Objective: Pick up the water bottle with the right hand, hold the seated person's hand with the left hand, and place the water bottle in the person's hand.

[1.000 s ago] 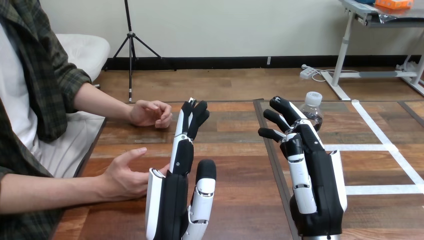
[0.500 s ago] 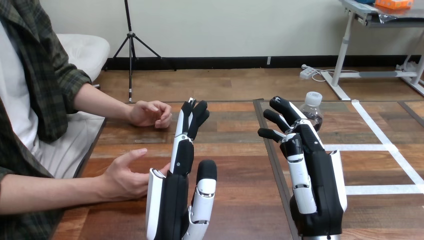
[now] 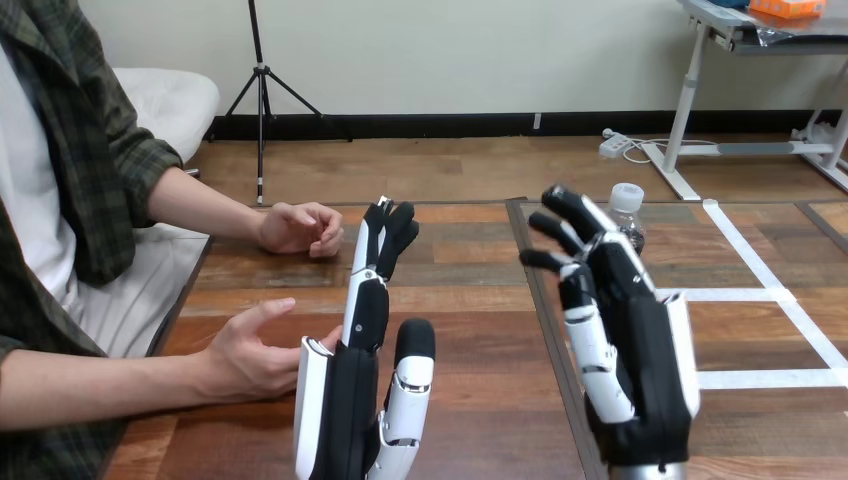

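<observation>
A clear water bottle (image 3: 627, 208) with a white cap stands upright on the table, at the far right, mostly hidden behind my right hand (image 3: 625, 340). That hand is raised in front of it with slightly bent, spread fingers, open and holding nothing. My left hand (image 3: 358, 370) stands upright at the centre-left, fingers straight, open. The person's nearer hand (image 3: 250, 350) rests on the table just left of my left hand, half open, about touching its edge. Their farther hand (image 3: 298, 227) lies loosely curled on the table further back.
The wooden table (image 3: 470, 300) has a dark seam down its middle and white tape lines (image 3: 770, 300) on the right side. The person's forearms come in from the left.
My right hand has barely moved. My left hand and the person's hands have stayed put.
</observation>
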You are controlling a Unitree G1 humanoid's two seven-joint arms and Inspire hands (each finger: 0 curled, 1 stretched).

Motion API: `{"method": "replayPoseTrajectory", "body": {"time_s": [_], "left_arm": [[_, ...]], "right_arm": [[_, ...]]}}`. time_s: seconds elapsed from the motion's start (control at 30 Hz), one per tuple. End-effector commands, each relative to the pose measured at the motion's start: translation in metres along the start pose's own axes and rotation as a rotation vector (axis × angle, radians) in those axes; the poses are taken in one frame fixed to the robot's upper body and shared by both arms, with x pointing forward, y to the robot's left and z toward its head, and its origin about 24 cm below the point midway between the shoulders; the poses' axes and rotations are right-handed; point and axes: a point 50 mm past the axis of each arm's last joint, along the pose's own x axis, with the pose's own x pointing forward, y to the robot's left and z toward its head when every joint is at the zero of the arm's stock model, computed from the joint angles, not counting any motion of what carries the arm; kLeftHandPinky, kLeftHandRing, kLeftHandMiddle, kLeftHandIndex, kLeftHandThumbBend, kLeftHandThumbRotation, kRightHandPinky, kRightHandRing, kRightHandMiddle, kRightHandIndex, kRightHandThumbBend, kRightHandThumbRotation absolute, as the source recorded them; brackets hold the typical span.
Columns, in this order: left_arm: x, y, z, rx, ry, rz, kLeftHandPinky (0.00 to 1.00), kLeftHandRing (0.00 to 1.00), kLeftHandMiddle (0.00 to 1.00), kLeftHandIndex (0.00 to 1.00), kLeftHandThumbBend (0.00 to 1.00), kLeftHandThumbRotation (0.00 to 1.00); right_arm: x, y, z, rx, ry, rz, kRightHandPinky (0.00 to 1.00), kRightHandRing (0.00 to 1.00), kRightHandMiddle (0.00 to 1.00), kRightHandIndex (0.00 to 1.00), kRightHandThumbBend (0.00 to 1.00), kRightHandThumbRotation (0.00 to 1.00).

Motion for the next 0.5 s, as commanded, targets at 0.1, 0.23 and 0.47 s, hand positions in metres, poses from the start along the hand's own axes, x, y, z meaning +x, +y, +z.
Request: {"method": "replayPoseTrajectory", "body": {"time_s": [0.1, 0.23, 0.47], "left_arm": [[0.005, -0.016, 0.011, -0.073, -0.020, 0.068, 0.98, 0.92, 0.94, 0.99, 0.30, 1.00], [0.005, -0.017, 0.011, -0.077, -0.018, 0.068, 0.98, 0.92, 0.94, 0.99, 0.30, 1.00], [0.005, -0.017, 0.011, -0.070, -0.022, 0.069, 0.98, 0.92, 0.94, 0.98, 0.26, 1.00]], "right_arm": [[0.035, -0.002, 0.018, -0.035, -0.197, 0.014, 0.73, 0.84, 0.88, 0.84, 0.43, 0.45], [0.039, -0.005, 0.021, -0.053, -0.226, 0.015, 0.76, 0.85, 0.88, 0.84, 0.48, 0.40], [0.047, -0.010, 0.026, -0.091, -0.290, 0.016, 0.79, 0.87, 0.89, 0.84, 0.53, 0.30]]}}
